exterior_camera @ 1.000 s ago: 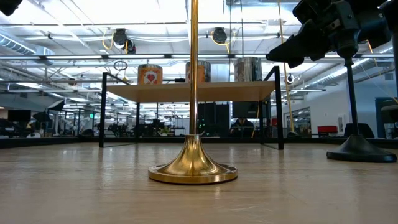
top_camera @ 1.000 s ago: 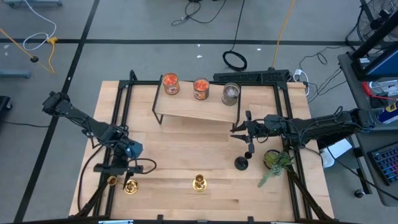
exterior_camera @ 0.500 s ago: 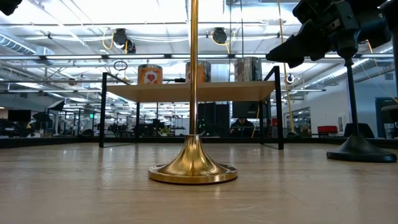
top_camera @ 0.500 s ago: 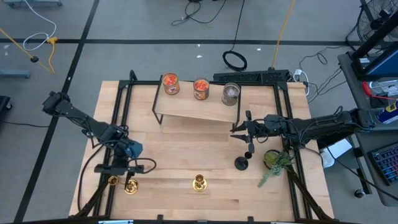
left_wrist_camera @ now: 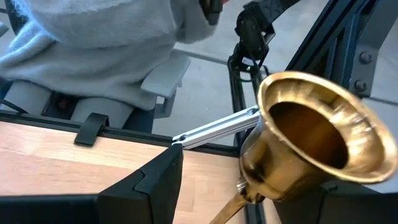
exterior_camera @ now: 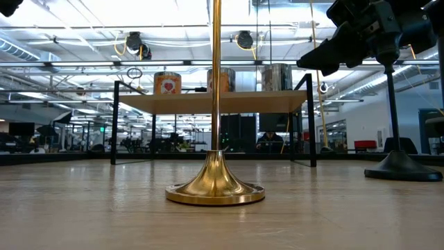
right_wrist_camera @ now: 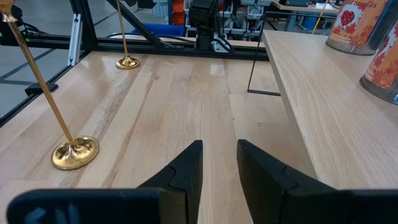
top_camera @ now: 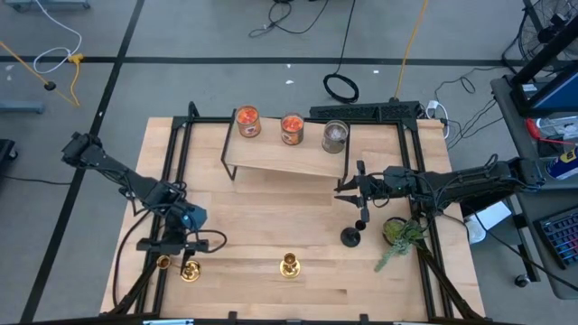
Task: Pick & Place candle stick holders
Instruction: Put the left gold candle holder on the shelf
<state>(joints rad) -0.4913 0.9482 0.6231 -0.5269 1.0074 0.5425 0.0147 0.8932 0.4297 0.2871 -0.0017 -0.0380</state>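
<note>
A brass holder (top_camera: 188, 269) stands at the table's near left. Its cup (left_wrist_camera: 311, 134) shows close up in the left wrist view. My left gripper (top_camera: 176, 242) is open, pointing toward the near edge, one finger (left_wrist_camera: 149, 183) on each side of the stem (left_wrist_camera: 227, 211) below the cup, with a gap to it. A second brass holder (top_camera: 289, 264) stands on its round base (exterior_camera: 215, 189) at the near middle. The black holder (top_camera: 350, 236) stands on its base (exterior_camera: 402, 167) to the right. My right gripper (top_camera: 348, 190) hovers just beyond it, empty, its fingers a narrow gap apart (right_wrist_camera: 219, 149).
A low wooden shelf (top_camera: 289, 158) at the back carries two orange jar candles (top_camera: 247, 122) and a grey one (top_camera: 335, 135). A small green plant (top_camera: 397, 236) stands by the right rail. A person in a grey top (left_wrist_camera: 106, 43) sits beyond the near edge.
</note>
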